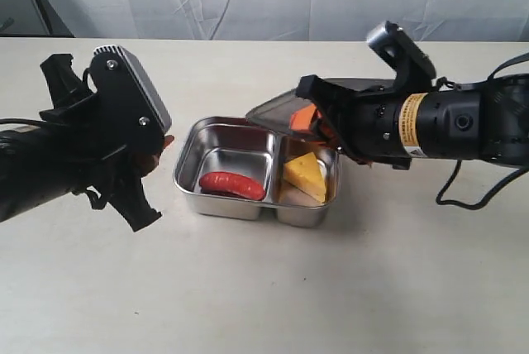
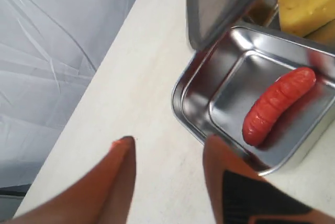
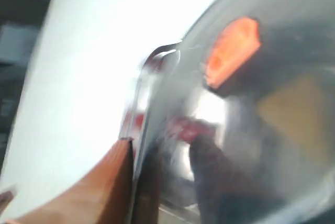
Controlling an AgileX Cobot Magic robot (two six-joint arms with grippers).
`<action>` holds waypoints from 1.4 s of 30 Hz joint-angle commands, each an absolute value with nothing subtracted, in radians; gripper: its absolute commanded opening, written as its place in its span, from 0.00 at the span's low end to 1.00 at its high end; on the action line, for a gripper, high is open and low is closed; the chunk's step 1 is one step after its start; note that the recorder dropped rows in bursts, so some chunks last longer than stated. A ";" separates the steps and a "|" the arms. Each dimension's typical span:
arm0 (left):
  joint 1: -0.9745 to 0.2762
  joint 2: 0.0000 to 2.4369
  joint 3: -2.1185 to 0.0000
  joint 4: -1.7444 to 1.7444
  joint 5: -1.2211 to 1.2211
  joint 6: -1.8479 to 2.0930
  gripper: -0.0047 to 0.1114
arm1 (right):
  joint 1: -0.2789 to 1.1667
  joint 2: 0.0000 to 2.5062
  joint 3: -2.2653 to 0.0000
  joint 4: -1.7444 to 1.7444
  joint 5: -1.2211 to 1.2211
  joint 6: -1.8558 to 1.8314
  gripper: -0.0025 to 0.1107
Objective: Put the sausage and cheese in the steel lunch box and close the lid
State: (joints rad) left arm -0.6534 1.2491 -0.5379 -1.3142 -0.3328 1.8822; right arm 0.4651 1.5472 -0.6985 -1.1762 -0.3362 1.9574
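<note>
The left jaws stand wide and empty over the counter (image 1: 264, 288), just short of the steel lunch box (image 1: 216, 205); the sausage (image 1: 232, 184) lies in the compartment nearer them; the right jaws clamp the lid (image 1: 277, 107), tilted above the cheese (image 1: 305, 175) in the compartment on their side.

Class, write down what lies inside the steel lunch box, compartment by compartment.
The sausage lies in the wider compartment of the lunch box; the cheese sits in the narrower one. The tilted lid, held by the right gripper, hides that compartment's far corner.
</note>
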 commanded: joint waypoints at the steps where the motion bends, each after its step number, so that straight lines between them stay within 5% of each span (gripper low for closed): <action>1: -0.659 1.239 -0.539 -1.378 -0.339 1.863 0.49 | 0.420 1.551 -0.694 -1.165 -0.293 1.905 0.01; 17: -0.659 1.239 -0.539 -1.480 -0.462 1.859 0.50 | 0.389 1.551 -0.772 -1.100 -0.696 1.565 0.01; 21: -0.659 1.223 -0.539 -1.527 -0.552 1.759 0.50 | 0.310 1.563 -0.863 -1.386 -0.913 1.732 0.01; 25: -0.630 1.214 -0.539 -1.527 -0.454 1.649 0.26 | 0.188 1.617 -0.895 -1.520 -1.141 1.789 0.01; 29: -0.474 1.210 -0.547 -1.477 -0.258 1.470 0.04 | 0.151 1.699 -0.893 -1.563 -1.221 1.730 0.01; 36: -0.262 1.210 -0.584 -1.395 -0.062 1.307 0.04 | 0.155 1.784 -0.893 -1.553 -1.221 1.628 0.01; 42: -0.226 1.217 -0.598 -1.381 -0.018 1.323 0.04 | 0.195 1.831 -0.893 -1.561 -1.221 1.621 0.01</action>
